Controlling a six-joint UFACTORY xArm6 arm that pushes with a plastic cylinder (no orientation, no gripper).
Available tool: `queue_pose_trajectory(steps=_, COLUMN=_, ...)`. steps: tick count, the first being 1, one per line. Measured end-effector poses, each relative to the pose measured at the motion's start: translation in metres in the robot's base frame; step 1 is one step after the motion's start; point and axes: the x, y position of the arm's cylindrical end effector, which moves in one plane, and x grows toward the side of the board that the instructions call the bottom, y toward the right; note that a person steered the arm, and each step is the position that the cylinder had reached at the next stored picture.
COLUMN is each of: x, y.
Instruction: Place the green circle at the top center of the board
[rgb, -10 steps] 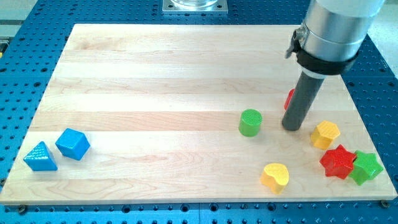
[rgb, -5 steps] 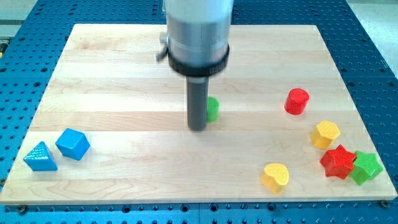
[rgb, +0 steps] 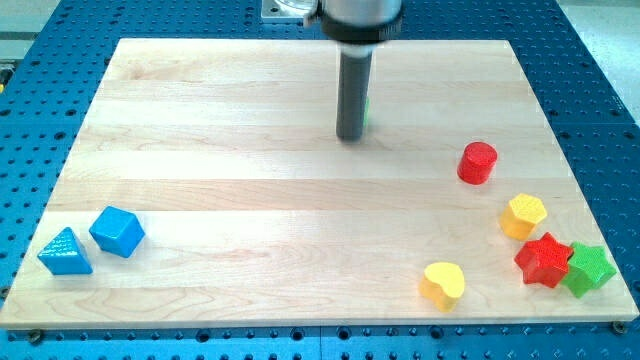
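One sliver of the green circle (rgb: 366, 108) shows at the right edge of my tool, near the top centre of the table (rgb: 200, 120). My tip (rgb: 350, 136) touches down just beside it, on its left. It is a bare rod with nothing to spread or pinch. The red cylinder (rgb: 478, 162) stands well apart, toward the view's right.

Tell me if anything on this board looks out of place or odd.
Nothing looks damaged or spilled. The only oddity: the green circle block is almost entirely hidden behind the dark rod, just a sliver showing at its right edge, above my tip. The other blocks sit undisturbed.
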Motion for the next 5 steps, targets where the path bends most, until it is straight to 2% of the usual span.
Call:
queue_pose_trajectory(steps=1, x=0.034, y=-0.013)
queue_pose_trajectory(steps=3, x=-0.070, y=0.007)
queue_pose_trajectory(steps=4, x=-0.063, y=-0.004)
queue_pose_trajectory(steps=5, x=-0.090, y=0.048)
